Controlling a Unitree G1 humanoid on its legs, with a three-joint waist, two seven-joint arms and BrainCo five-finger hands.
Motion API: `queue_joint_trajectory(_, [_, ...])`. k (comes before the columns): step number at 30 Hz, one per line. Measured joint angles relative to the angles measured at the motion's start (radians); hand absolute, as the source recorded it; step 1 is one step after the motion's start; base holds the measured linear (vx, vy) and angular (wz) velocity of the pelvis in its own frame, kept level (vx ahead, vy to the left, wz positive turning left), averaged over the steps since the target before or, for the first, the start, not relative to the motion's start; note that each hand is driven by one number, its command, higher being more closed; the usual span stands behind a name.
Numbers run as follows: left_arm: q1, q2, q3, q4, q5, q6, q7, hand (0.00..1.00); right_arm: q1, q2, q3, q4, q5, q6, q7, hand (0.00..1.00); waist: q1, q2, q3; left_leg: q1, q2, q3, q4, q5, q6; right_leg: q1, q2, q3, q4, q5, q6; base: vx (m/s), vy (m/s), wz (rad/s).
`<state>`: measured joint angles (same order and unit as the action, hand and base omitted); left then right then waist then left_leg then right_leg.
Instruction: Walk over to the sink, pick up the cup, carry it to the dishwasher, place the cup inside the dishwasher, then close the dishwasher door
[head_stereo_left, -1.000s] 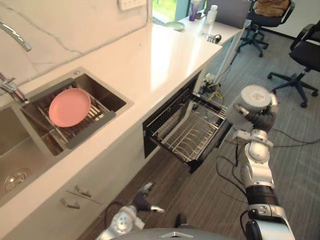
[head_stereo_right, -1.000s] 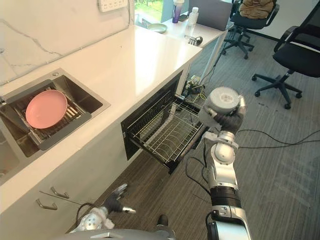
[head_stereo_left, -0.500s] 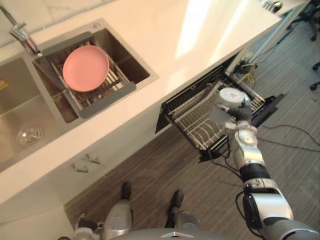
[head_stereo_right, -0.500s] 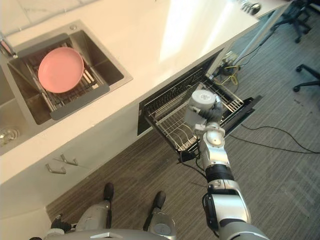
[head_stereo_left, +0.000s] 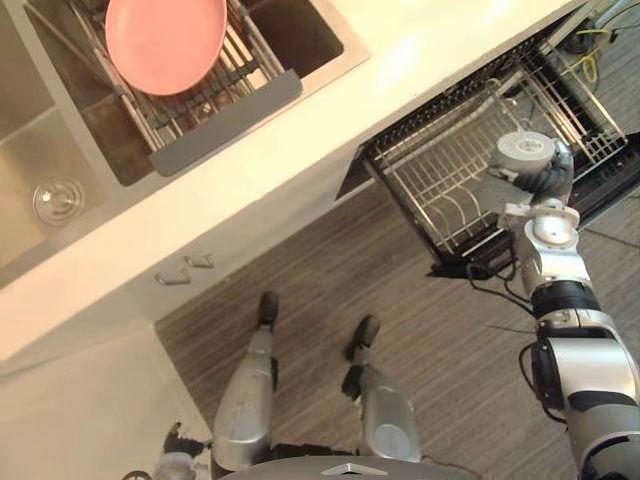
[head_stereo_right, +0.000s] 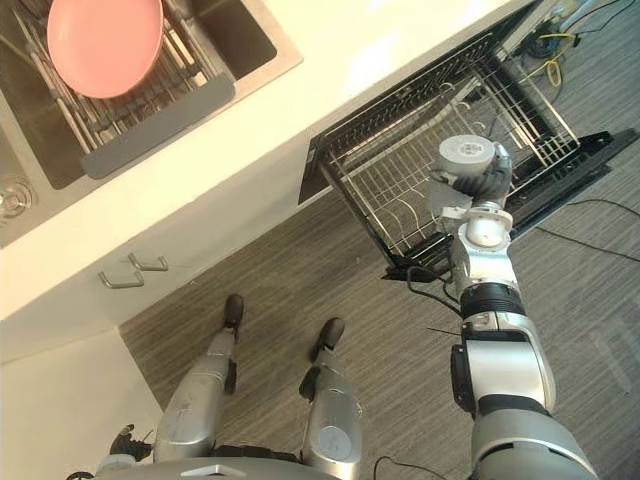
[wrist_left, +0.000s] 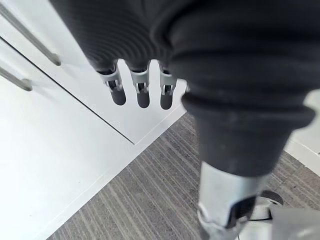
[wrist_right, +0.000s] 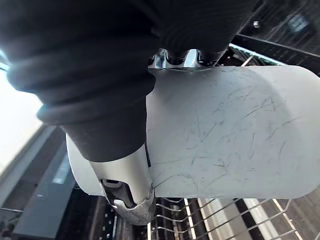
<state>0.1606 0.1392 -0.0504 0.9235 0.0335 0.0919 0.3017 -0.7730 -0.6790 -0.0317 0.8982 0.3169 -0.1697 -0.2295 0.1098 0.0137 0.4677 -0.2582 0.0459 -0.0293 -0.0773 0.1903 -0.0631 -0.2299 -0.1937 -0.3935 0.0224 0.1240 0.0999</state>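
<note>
**tilefan:** What's the room like round there?

**gk_04:** A pale cream countertop runs diagonally, with a bright patch of glare on it toward the far end. Under it are plain white cabinet fronts with slim metal bar handles. The floor is grey-brown with narrow stripes, could be planks or ribbed carpet, can't tell.

**tilefan:** Anything lying about?

**gk_04:** Just a yellow cable down low past the counter's far end.

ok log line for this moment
right robot hand: shut on cup | cup: over pulled-out dishwasher rack, not yet placed | left robot hand: open, idle
</note>
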Motion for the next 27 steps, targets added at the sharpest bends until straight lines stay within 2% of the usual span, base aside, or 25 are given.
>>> queue_joint_trajectory(3, [-0.008,0.000,-0.007,0.002,-0.014,-0.010,0.004,0.00,-0.038,-0.033,0.012,0.025,0.000,0.004,0.000,1.00,0.000,0.011,0.009,-0.031,-0.001,-0.004,0.000,0.007,0.001,-0.029,0.000,-0.001,0.001,0.007,-0.003,-0.01,-0.046,0.04])
queue_joint_trajectory(5, [-0.014,0.002,-0.033,0.002,-0.032,-0.017,0.005,0.00,-0.056,-0.071,0.030,0.026,-0.001,0.013,0.003,1.00,0.000,0.029,0.020,-0.056,-0.003,-0.010,0.000,0.012,0.002,-0.052,-0.002,-0.002,0.003,0.008,-0.003,-0.02,-0.045,0.07])
queue_joint_trajectory(8, [-0.015,0.000,-0.044,0.014,-0.032,-0.018,-0.001,0.00,-0.066,-0.081,0.043,0.045,0.000,0.030,0.022,1.00,0.001,0.046,0.029,-0.069,-0.003,-0.015,0.000,0.014,0.002,-0.066,-0.002,-0.003,0.006,0.008,-0.003,0.00,-0.051,0.03])
queue_joint_trajectory(10, [-0.021,0.000,-0.055,0.033,-0.032,-0.018,-0.004,0.00,-0.077,-0.084,0.071,0.063,0.006,0.066,0.077,1.00,0.001,0.049,0.030,-0.087,-0.003,-0.015,0.000,0.017,0.001,-0.089,-0.002,-0.001,0.016,0.006,-0.005,0.00,-0.044,-0.01])
queue_joint_trajectory(14, [-0.030,-0.003,-0.073,0.038,-0.033,-0.025,-0.005,0.00,-0.074,-0.079,0.112,0.107,0.051,0.173,0.203,1.00,0.007,0.062,0.039,-0.092,-0.003,-0.025,0.000,0.019,0.000,-0.094,-0.002,-0.002,0.026,0.001,-0.008,0.00,-0.039,0.04])
queue_joint_trajectory(19, [-0.031,-0.003,-0.077,0.038,-0.033,-0.040,-0.005,0.00,-0.078,-0.088,0.146,0.113,0.053,0.205,0.288,1.00,0.014,0.062,0.039,-0.091,-0.003,-0.041,0.000,0.023,-0.003,-0.114,-0.014,-0.004,0.093,-0.039,-0.011,-0.03,-0.038,0.08])
queue_joint_trajectory(20, [-0.032,-0.003,-0.077,0.038,-0.032,-0.048,-0.005,0.00,-0.082,-0.089,0.146,0.113,0.063,0.221,0.308,0.00,0.015,0.062,0.039,-0.090,-0.002,-0.050,0.000,0.025,-0.005,-0.119,-0.017,-0.006,0.116,-0.053,-0.011,-0.02,-0.053,0.14])
queue_joint_trajectory(23, [-0.032,-0.005,-0.077,0.038,-0.032,-0.051,-0.010,0.00,-0.088,-0.082,0.153,0.118,0.078,0.273,0.374,0.00,0.027,0.063,0.038,-0.073,-0.001,-0.063,0.000,0.027,-0.008,-0.120,-0.028,-0.013,0.172,-0.088,-0.013,-0.02,-0.067,0.13])
queue_joint_trajectory(27, [-0.033,-0.006,-0.071,0.038,-0.031,-0.057,-0.031,0.00,-0.095,-0.080,0.147,0.150,0.077,0.293,0.381,0.00,0.027,0.064,0.038,-0.066,-0.003,-0.090,0.000,0.033,-0.016,-0.123,-0.045,-0.033,0.239,-0.130,-0.014,-0.01,-0.066,0.19])
